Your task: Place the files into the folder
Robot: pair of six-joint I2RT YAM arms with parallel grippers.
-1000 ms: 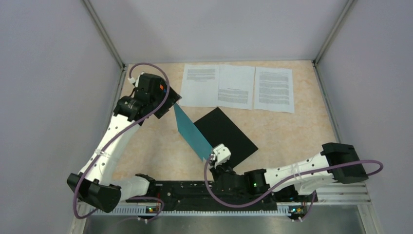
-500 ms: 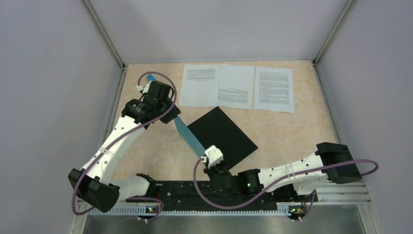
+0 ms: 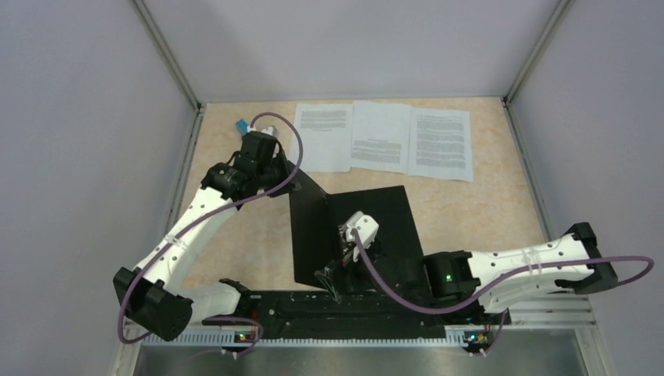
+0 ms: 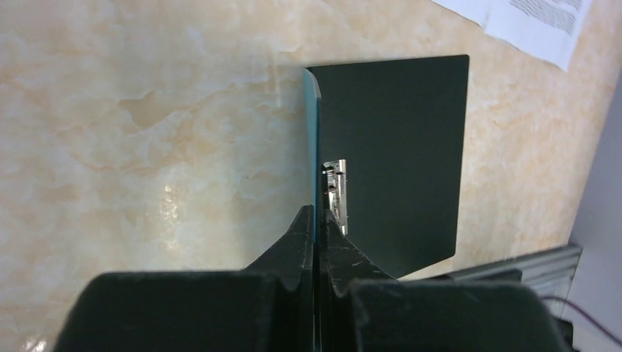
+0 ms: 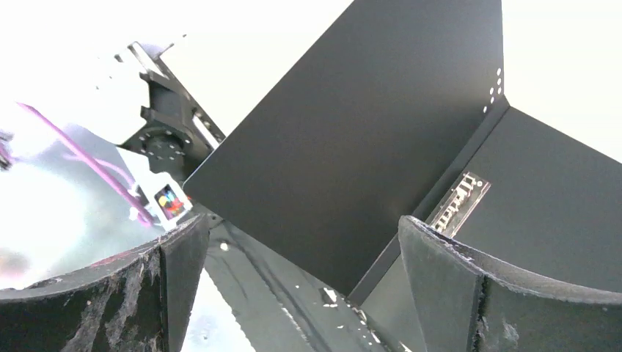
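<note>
Left gripper (image 4: 315, 220) is clamped on the free edge of the folder's cover (image 3: 309, 231), which is held stood up, roughly upright. In the left wrist view the cover is seen edge-on, as a thin teal line. The folder (image 3: 391, 215) is thus open in the middle of the table (image 3: 485, 211). Its black back panel lies flat to the right of the raised cover, with the metal clip (image 4: 336, 192) at the spine between them.

Right gripper (image 5: 301, 242) is spread wide with nothing in it. It is poised over the open folder near the spine, facing the inside of the raised cover.

The files (image 3: 380, 137) are not yet in the folder. All three sheets are laid in a row along the far edge, beyond the folder from both grippers. Their long axes run away from the robot, the rightmost sheet slightly skewed.

The leftmost sheet lies just beside the left gripper, but that gripper is taken up by the cover. The free right gripper is judged the one for the pick, with a reach past the folder toward the far edge.

Hard to make out:
- The near corner of the leftmost sheet is covered by the left gripper and the cover.
- Whether the sheets overlap or only touch cannot be told.
- The folder's near edge is hidden under the right arm.
- The teal outer face shows only as a thin sliver.
- A small blue object (image 3: 242, 125) is half hidden behind the left arm's cable.
</note>
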